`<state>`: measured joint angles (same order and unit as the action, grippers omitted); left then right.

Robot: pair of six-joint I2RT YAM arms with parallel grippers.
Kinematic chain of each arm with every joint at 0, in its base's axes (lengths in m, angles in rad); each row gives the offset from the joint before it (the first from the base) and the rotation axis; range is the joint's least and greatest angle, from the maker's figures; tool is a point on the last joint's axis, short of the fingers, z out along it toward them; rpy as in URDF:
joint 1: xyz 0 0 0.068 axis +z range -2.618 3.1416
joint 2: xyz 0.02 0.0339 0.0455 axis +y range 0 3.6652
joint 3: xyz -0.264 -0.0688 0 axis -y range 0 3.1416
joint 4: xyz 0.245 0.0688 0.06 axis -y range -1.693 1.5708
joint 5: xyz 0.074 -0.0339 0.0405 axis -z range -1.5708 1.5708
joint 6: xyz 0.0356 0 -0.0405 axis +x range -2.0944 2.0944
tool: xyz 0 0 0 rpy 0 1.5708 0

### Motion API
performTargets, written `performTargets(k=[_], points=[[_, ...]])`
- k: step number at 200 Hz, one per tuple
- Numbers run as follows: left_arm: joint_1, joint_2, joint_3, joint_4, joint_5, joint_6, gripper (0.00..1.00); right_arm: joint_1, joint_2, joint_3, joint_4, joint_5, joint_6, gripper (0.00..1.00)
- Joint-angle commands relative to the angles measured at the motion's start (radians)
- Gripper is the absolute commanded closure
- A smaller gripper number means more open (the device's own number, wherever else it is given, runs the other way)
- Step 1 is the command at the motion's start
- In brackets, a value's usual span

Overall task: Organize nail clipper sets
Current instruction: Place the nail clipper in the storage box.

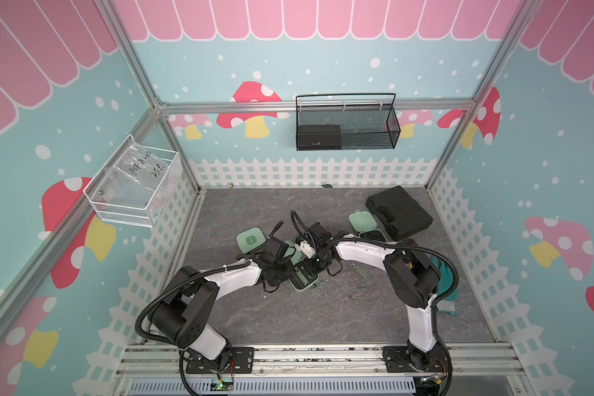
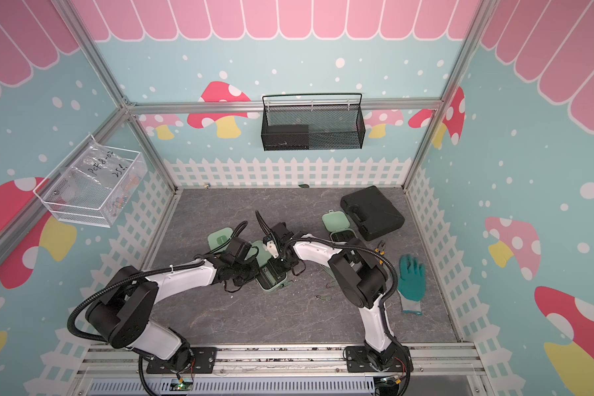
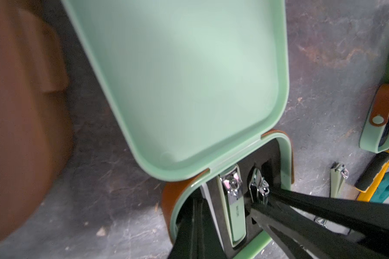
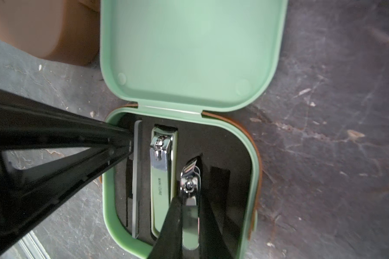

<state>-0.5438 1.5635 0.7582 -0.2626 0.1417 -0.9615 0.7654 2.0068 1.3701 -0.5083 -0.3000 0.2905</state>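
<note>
The small clipper [image 4: 190, 186] is pinched between the fingers of the right end effector [image 4: 189, 201]. Its metal head is tilted down over a slot in the black insert [image 4: 231, 157] of the open mint case [image 4: 107, 190]. Just beside that end effector a larger clipper [image 4: 161, 170] lies seated in its own slot, and past it a nail file [image 4: 136, 179]. The left end effector [image 4: 126, 143], fingers closed together on nothing, has its tip at the insert's edge just beside the file. The lid [image 4: 189, 44] is hinged open beyond both end effectors, with a brown case [image 4: 43, 29] next to it on the left end effector's side.

In both top views the two end effectors meet over this case at mid-worktop [image 1: 288, 319]. A closed mint case [image 1: 251, 238] lies behind the left end effector. Beyond the right arm, a second open mint case [image 1: 362, 219] sits just beside the black tool case [image 1: 400, 212]. Loose clippers [image 1: 360, 271] lie on the right end effector's side.
</note>
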Motion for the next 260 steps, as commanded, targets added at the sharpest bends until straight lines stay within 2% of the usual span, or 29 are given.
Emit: performTargets(k=[1,115,206,260], points=[[0.007,0.007,0.011,-0.033,-0.045,0.007,1.00,0.014,-0.009,-0.010,-0.047,0.015,0.015,0.95],[0.007,0.021,0.009,-0.024,-0.037,0.007,1.00,0.023,0.051,0.013,-0.071,0.103,0.024,0.95],[0.007,0.038,0.009,-0.009,-0.029,0.007,1.00,0.060,0.118,0.053,-0.062,0.194,0.086,0.95],[0.007,0.058,0.008,0.010,-0.016,0.007,1.00,0.070,0.111,-0.008,0.028,0.224,0.162,0.95]])
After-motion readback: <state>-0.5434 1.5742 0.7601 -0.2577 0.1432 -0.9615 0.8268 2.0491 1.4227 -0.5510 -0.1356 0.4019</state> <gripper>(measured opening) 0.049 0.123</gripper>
